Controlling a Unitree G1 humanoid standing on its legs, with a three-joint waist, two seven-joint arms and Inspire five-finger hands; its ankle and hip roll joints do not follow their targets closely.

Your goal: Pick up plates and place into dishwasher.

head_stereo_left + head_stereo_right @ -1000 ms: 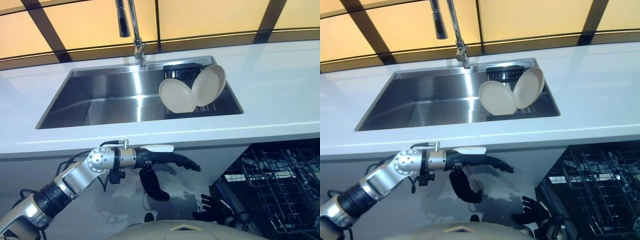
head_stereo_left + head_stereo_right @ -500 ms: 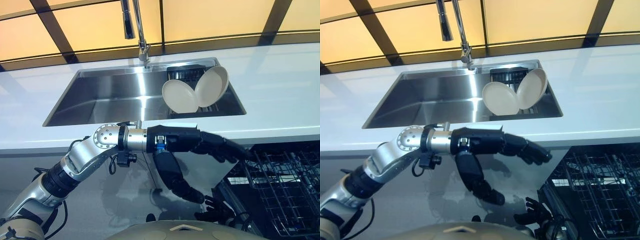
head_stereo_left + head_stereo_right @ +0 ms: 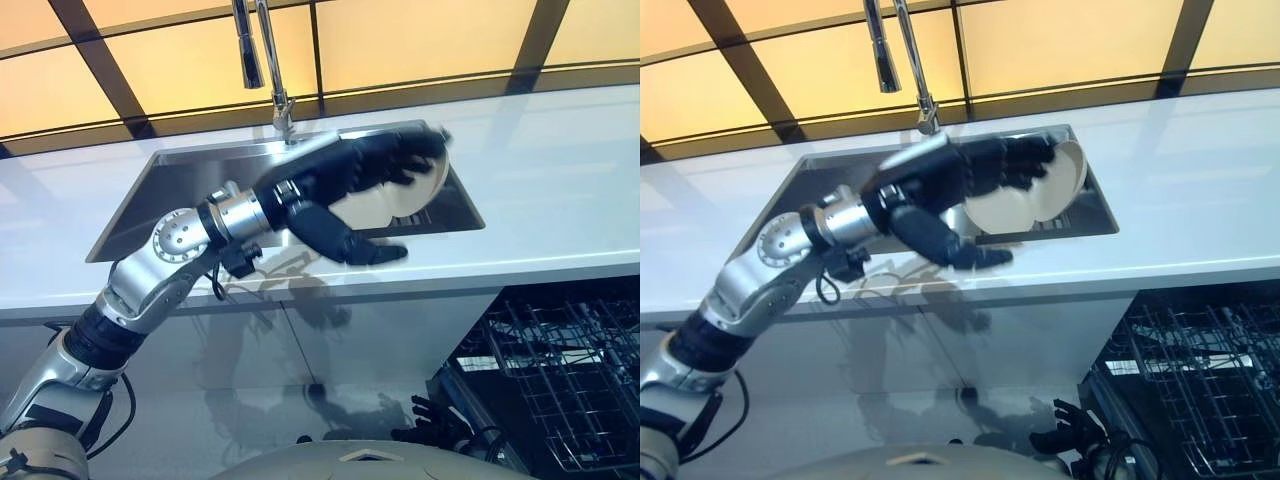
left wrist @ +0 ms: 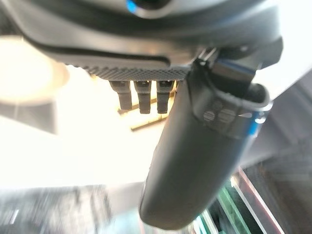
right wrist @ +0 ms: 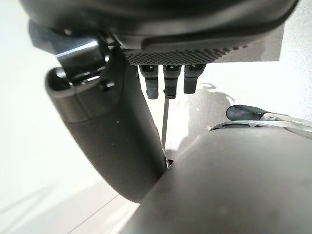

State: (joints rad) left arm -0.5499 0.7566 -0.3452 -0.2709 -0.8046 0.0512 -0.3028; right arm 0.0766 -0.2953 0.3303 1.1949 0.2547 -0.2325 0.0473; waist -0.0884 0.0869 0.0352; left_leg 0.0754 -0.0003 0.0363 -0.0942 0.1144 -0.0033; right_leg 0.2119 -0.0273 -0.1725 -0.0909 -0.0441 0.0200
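A white countertop surrounds a steel sink; the open dishwasher rack sits below right. Over the sink, the left hand reaches with fingers spread, just before two cream plates leaning in the sink's right end.
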